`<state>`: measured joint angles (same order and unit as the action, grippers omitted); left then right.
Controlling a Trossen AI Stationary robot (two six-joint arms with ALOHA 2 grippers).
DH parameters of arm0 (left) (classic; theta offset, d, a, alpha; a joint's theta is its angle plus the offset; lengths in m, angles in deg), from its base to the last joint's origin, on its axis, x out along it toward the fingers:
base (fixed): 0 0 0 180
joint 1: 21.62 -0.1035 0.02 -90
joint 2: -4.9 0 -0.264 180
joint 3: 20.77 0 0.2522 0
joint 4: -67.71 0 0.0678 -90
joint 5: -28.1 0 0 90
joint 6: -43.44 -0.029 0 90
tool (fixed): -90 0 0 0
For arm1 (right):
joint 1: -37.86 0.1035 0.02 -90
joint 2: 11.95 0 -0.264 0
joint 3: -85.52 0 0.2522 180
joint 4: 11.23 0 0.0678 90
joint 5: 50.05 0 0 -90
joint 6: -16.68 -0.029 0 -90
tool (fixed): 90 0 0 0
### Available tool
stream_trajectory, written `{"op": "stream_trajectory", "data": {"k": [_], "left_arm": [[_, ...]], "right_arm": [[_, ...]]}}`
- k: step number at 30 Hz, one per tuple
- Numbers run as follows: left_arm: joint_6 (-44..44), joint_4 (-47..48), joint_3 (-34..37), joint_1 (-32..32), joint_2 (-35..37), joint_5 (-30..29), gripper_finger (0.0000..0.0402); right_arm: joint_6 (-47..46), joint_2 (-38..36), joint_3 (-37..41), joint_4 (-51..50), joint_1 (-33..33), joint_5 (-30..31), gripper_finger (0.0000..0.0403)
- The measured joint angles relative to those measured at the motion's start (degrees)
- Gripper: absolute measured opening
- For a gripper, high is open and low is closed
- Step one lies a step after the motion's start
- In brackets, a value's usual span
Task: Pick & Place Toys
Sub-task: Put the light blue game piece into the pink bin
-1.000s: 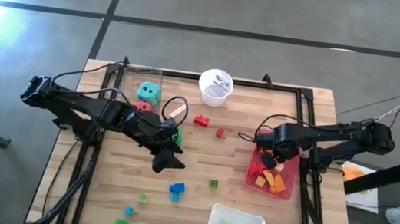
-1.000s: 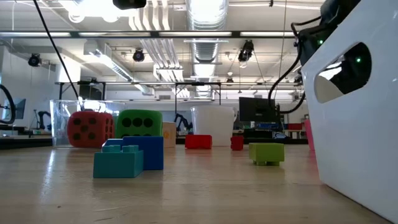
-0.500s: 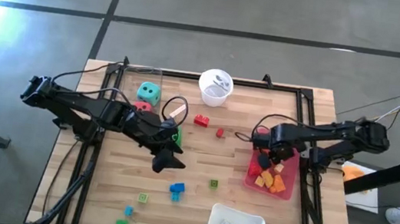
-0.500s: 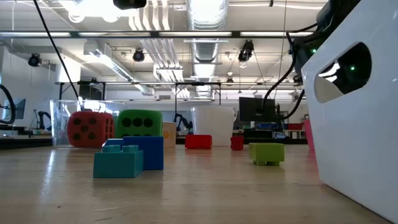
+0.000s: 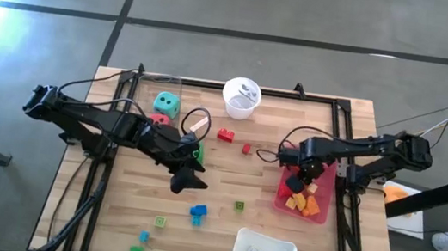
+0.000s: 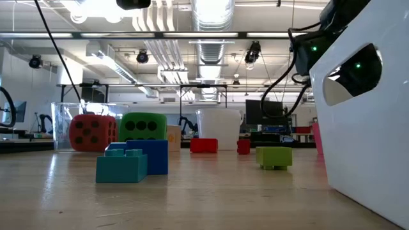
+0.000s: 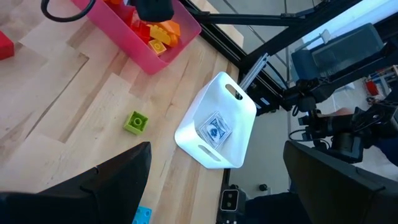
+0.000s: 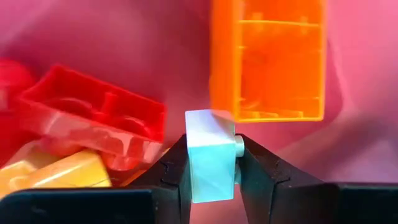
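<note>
Now | right pincer [image 8: 211,163] gripping pale blue brick [image 8: 210,154] over pink bin [image 5: 323,210] | left pincer [image 5: 186,177] hovering wide open, empty, mid-worktop [image 5: 226,178]

Pink bin [image 5: 323,210] — orange, red, yellow bricks; the pinched brick [image 8: 210,155] looks pale blue, perhaps.

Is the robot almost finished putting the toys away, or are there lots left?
Partly done. The pink bin already holds red, orange and yellow bricks. The right gripper, above that bin, pinches a pale blue brick. Left on the table: two red bricks, green bricks, blue bricks and the dice. The left gripper hangs open mid-table.
</note>
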<state>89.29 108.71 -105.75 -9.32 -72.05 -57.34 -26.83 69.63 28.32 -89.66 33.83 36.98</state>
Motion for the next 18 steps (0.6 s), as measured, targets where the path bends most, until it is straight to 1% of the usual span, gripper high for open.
{"op": "stream_trajectory", "data": {"k": [18], "left_arm": [[0.04, 0.00, 0.00, 0.00, 0.00, 0.00, 0.0369]], "right_arm": [[1.75, -0.04, 0.18, 1.33, 0.00, -0.21, 0.0086]]}}
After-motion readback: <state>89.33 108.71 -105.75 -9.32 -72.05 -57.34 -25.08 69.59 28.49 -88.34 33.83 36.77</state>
